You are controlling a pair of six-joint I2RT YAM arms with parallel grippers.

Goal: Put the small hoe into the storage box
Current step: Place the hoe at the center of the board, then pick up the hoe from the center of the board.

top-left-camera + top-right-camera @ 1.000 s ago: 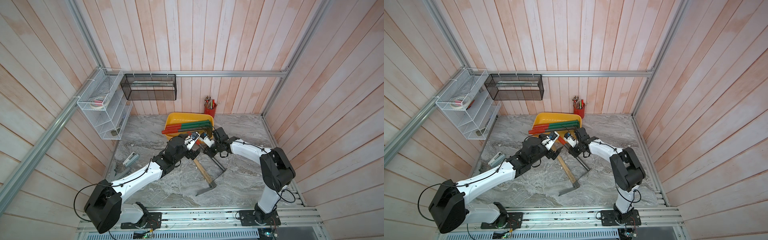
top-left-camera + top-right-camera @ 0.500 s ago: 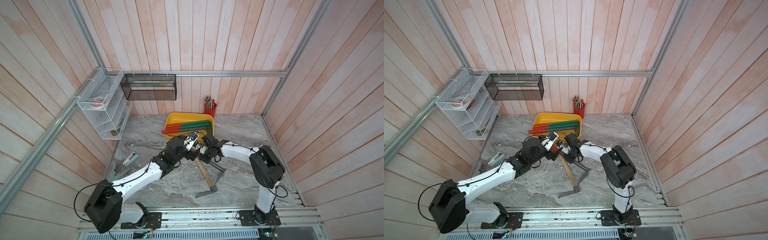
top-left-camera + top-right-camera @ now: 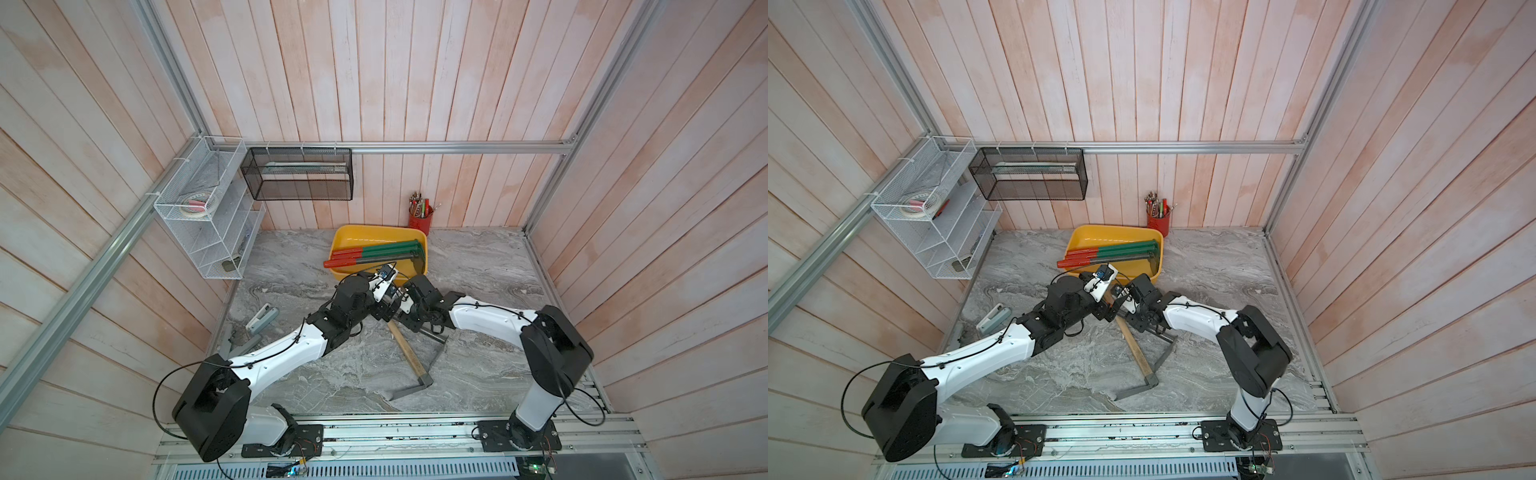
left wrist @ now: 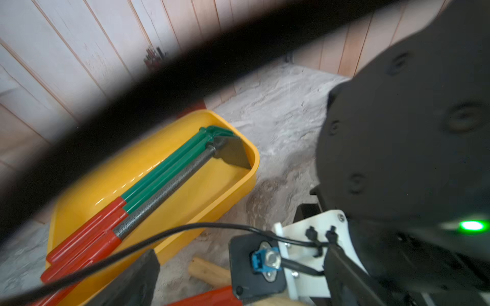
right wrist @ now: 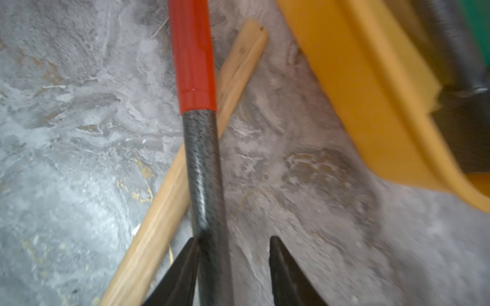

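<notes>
The small hoe (image 5: 201, 159) has a red grip and a speckled black shaft and lies on the marble floor (image 3: 478, 270), in front of the storage box (image 3: 376, 227). Its shaft shows in both top views (image 3: 434, 336) (image 3: 1167, 336). My right gripper (image 5: 234, 238) is open astride the shaft, which rests against one finger with a clear gap to the other. My left gripper (image 3: 384, 309) is wide open high above the red grip (image 4: 209, 296). The yellow storage box (image 4: 212, 190) holds several green-and-red-handled tools (image 3: 374, 253).
A wooden-handled hoe (image 3: 409, 353) lies crossed under the black shaft, its grey blade toward the front rail. A red pen cup (image 3: 420, 220) stands behind the box. A black mesh basket (image 3: 297, 174) and white wire rack (image 3: 208, 216) hang on the walls. Grey parts (image 3: 261, 318) lie at floor left.
The right arm has shifted a little, its wrist still close to the left gripper. The right jaws, shut on the black shaft before, now stand apart. The left arm has hardly moved.
</notes>
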